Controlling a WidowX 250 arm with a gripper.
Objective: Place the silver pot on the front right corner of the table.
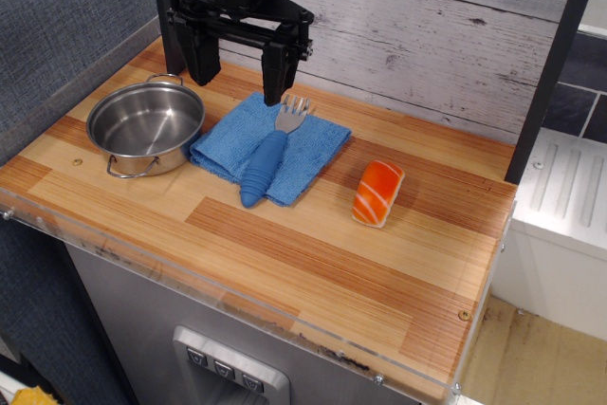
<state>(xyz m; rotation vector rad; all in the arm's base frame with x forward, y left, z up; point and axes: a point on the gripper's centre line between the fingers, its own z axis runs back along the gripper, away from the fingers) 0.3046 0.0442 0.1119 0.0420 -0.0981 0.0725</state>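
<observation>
**One pot at the left end, gripper spread above the cloth**

One silver pot (146,126), shiny and empty, sitting upright on the left part of the table (285,253), toward the back. Two thin wire loop handles, one facing the rear, one facing the front edge. Just right of it, nearly touching its rim, a blue cloth (318,144), folded and lying flat. Across the cloth, a fork with a blue ribbed handle (266,166), tines toward the back wall, handle end reaching past the cloth's front edge.

Above the cloth's back-left corner, the black gripper (239,71), jaws set wide apart, nothing between them; probably hanging clear of the surface, though height hard to judge from this angle. Left finger near the pot's far rim, right finger just by the fork tines.

Further right, apart from the cloth, an orange-and-white salmon sushi piece (378,193) on bare wood. At far right, the front right corner (462,316) with its small screw and clear acrylic rim, well apart from the pot.
</observation>
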